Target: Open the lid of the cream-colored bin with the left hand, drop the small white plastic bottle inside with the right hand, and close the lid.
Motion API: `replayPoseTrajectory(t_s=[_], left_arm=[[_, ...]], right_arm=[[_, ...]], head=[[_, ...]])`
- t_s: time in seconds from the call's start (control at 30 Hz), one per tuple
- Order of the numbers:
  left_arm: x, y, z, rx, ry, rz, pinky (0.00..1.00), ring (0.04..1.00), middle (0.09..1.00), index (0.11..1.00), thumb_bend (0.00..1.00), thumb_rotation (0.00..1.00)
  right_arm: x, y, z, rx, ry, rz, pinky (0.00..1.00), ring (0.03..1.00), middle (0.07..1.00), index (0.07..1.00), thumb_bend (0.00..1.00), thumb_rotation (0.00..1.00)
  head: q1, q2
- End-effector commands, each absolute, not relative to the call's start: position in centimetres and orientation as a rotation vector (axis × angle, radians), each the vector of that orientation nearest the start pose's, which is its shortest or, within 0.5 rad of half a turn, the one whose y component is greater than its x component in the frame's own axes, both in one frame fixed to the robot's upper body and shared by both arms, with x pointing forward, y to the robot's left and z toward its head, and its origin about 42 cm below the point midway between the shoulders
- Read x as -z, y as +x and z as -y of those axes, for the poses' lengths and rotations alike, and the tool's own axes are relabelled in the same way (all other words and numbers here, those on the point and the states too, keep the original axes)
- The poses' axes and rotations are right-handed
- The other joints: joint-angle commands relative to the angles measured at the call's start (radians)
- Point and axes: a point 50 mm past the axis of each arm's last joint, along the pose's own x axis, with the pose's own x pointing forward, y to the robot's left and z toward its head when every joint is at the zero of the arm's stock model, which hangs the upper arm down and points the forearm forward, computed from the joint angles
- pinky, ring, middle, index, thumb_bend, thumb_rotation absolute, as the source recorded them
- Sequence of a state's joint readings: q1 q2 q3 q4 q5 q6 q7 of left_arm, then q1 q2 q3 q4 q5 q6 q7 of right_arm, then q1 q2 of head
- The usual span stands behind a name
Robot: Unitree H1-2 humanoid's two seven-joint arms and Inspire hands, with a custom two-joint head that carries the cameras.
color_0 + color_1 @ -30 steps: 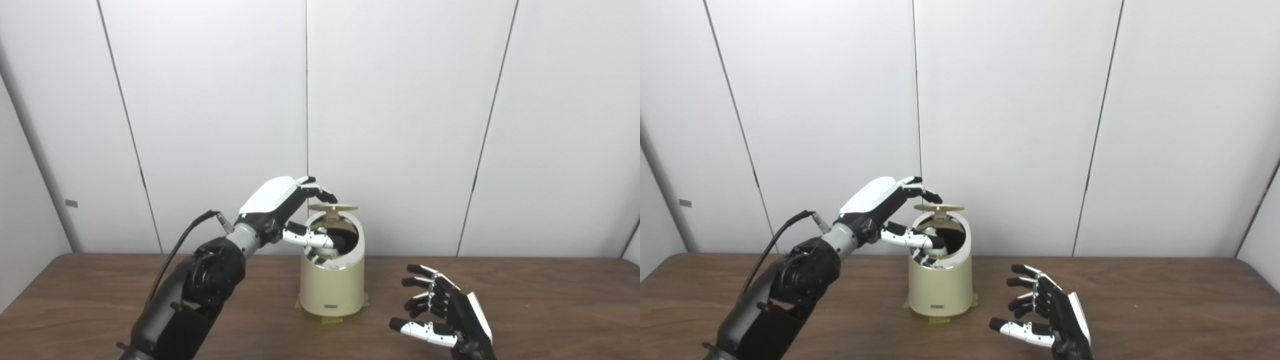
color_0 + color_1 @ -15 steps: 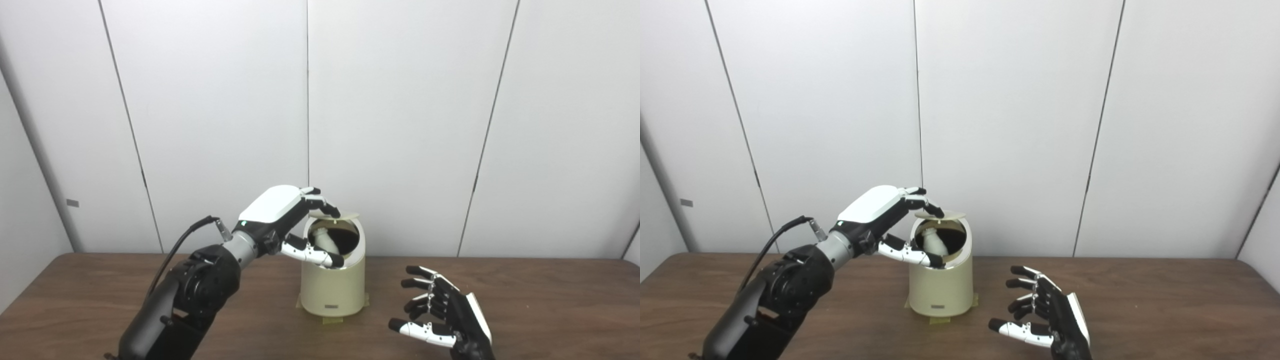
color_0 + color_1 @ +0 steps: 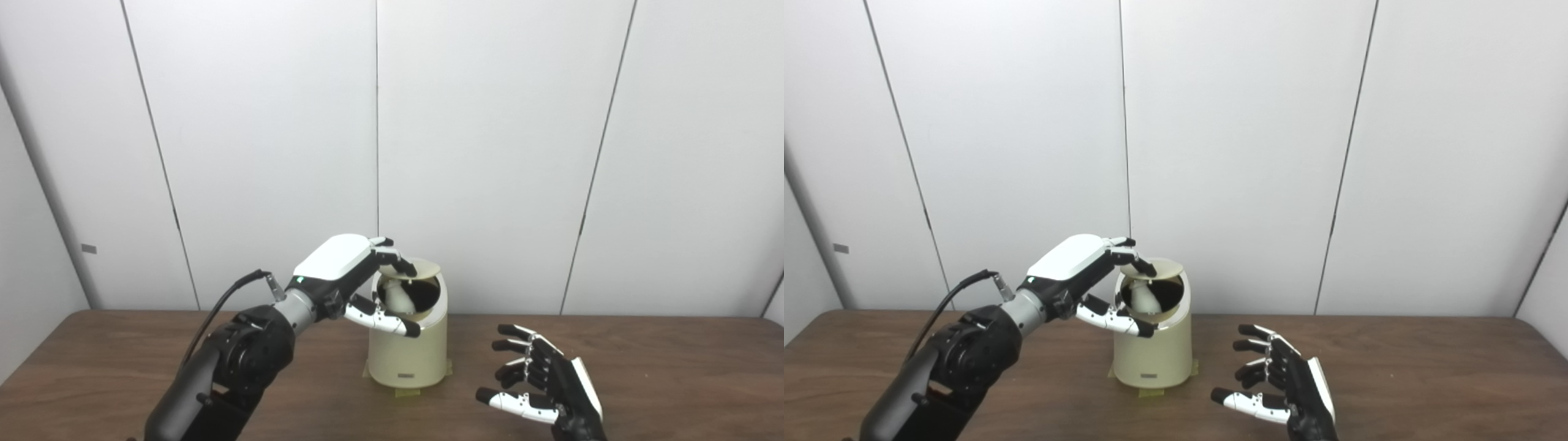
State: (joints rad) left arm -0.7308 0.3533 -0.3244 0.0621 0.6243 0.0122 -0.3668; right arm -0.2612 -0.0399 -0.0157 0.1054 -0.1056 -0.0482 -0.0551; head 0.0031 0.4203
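The cream-colored bin (image 3: 407,358) stands mid-table with its round lid (image 3: 424,267) tilted low over the opening, a gap still showing at the front. Inside, the small white plastic bottle (image 3: 399,299) leans against the dark interior. My left hand (image 3: 343,263) reaches over the bin from the left; its fingertips (image 3: 401,264) rest on the lid's left edge while the thumb stretches across the front of the rim, apart from the lid. My right hand (image 3: 542,383) hovers open and empty low over the table, right of the bin and nearer to me.
The brown wooden table (image 3: 674,380) runs wide on both sides of the bin. Yellowish tape tabs (image 3: 405,392) sit under the bin's base. White wall panels stand close behind. A black cable (image 3: 226,294) loops off my left forearm.
The lid has come down from nearly level above the bin to low over the opening, following my left fingers. My left thumb has left the inside of the bin. The right hand stayed put.
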Motion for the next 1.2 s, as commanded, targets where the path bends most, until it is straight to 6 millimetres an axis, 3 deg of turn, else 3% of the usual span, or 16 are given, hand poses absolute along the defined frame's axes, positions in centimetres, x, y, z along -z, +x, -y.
replayPoseTrajectory(t_s=[0.0, 0.57, 0.93, 1.17], left_arm=[[-33.5, 45.1, -17.4, 0.434, 1.208, 0.572, 0.96, 0.947, 0.762, 0.747, 0.93, 0.56], [-31.1, 45.0, -17.1, 0.470, 1.262, 0.560, 1.00, 0.946, 0.753, 0.742, 0.97, 0.56], [-29.6, 44.7, -17.0, 0.487, 1.263, 0.532, 1.00, 0.935, 0.754, 0.740, 0.95, 0.52], [-28.0, 44.4, -16.6, 0.495, 1.369, 0.541, 0.97, 0.921, 0.748, 0.737, 0.94, 0.47]], right_arm=[[-17.8, 37.3, 20.4, 0.014, -0.128, 0.301, 0.43, 0.482, 0.667, 0.719, 0.77, 0.05], [-18.0, 37.1, 20.5, 0.019, -0.122, 0.292, 0.43, 0.480, 0.668, 0.718, 0.78, 0.05], [-18.1, 37.0, 20.6, 0.019, -0.144, 0.296, 0.40, 0.477, 0.670, 0.721, 0.76, 0.06], [-18.4, 36.8, 20.6, 0.019, -0.139, 0.289, 0.39, 0.481, 0.674, 0.721, 0.76, 0.07]], head=[[-0.001, 0.003], [-0.003, 0.023], [-0.001, 0.033], [0.000, 0.039]])
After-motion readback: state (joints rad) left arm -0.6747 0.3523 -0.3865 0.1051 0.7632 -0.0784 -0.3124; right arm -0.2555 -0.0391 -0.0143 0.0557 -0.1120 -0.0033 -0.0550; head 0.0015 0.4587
